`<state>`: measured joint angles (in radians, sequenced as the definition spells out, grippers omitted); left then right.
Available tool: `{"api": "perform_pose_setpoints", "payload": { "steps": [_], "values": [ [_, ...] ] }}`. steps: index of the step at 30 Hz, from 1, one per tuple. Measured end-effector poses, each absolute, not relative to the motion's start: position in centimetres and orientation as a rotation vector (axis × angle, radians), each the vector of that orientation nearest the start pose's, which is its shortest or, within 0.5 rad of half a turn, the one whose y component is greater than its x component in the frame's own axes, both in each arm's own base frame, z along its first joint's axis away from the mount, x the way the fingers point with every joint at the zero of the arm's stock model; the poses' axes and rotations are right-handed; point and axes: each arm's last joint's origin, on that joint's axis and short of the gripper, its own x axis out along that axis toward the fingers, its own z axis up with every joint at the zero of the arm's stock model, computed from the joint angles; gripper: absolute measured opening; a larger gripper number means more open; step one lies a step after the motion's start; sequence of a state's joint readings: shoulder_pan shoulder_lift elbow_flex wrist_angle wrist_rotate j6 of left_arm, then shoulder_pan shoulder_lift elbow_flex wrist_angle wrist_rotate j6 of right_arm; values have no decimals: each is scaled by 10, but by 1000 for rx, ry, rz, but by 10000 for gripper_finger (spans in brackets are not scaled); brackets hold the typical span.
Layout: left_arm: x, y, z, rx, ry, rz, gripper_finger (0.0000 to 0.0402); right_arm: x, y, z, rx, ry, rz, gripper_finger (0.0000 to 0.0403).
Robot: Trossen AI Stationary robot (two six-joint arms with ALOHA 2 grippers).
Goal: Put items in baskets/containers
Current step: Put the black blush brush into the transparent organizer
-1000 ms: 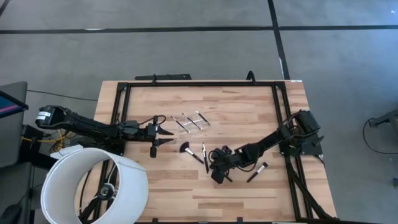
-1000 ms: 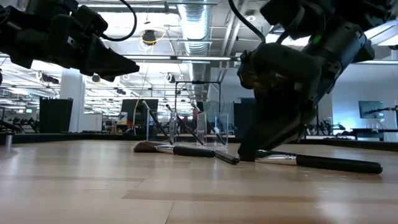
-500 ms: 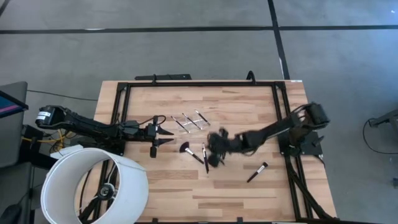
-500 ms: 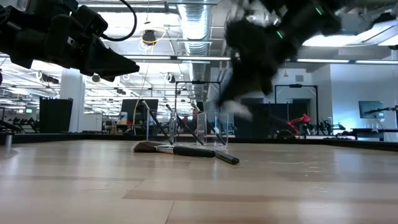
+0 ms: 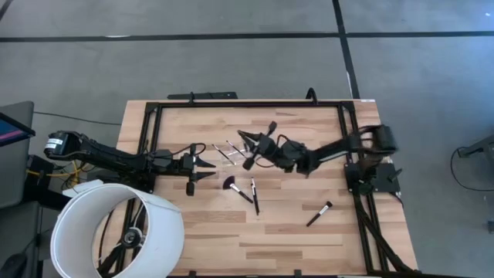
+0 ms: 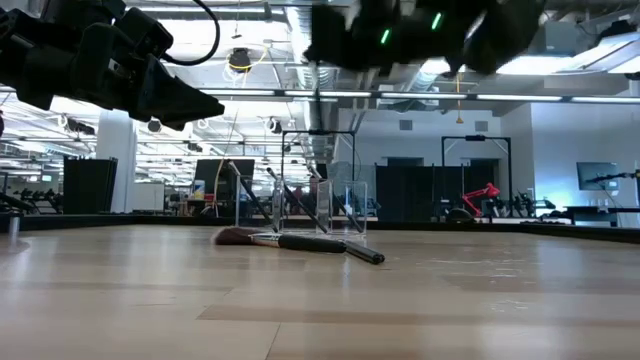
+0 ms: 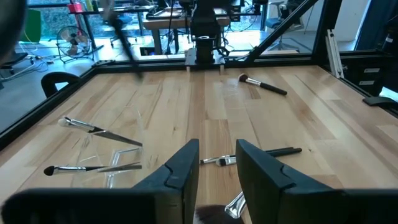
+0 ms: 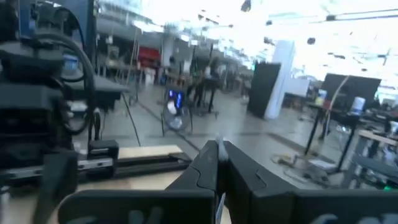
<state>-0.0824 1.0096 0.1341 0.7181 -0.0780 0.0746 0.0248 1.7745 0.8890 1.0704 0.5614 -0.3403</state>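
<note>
My right gripper [image 5: 259,145] is raised over the far middle of the table, just right of the clear tray [image 5: 234,150], and is shut on a black makeup brush [image 5: 248,161]. In the left wrist view that brush [image 7: 126,43] shows as a blurred slanting stick. The tray [image 7: 109,151] holds a few brushes lying in it. A fluffy-headed brush [image 5: 236,188], a thin brush [image 5: 254,196] and another brush [image 5: 319,214] lie flat on the wood. My left gripper [image 5: 205,169] hovers open left of the tray. My right gripper pinches the makeup brush partway along its handle [image 5: 257,149] between its two fingers. The brush is lifted clear of the table and slants across the fingers, one end [image 5: 271,127] toward the far edge. The wrist view hides the contact behind the shut fingers [image 8: 211,163].
A big white cylinder [image 5: 116,232] stands at the near left corner beside the left arm. A black frame [image 5: 247,103] runs round the table. Bare wood [image 5: 293,247] lies along the near side.
My right gripper has risen from the near right part of the table with a brush. It has swung fast toward the far left, up to the tray, turning as it went. That brush has been lifted clear of the wood. The left arm has kept still.
</note>
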Motion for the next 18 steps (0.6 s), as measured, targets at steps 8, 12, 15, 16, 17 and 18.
{"api": "perform_pose_setpoints", "payload": {
  "steps": [8,12,15,16,17,18],
  "values": [
    [178,-12,162,86,157,-10,104,383,-38,151,-262,-159,-647,1],
    [178,-13,162,78,158,-20,104,384,-39,140,-262,-155,-647,1],
    [177,-14,162,75,157,-56,104,386,-38,133,-262,-94,-631,2],
    [177,-14,162,72,157,-66,104,387,-37,131,-261,-75,-627,4],
    [177,-14,162,70,158,-74,104,387,-37,130,-264,-64,-624,6],
    [177,-15,162,69,158,-83,104,387,-37,130,-265,-59,-623,10]
  ]
}}
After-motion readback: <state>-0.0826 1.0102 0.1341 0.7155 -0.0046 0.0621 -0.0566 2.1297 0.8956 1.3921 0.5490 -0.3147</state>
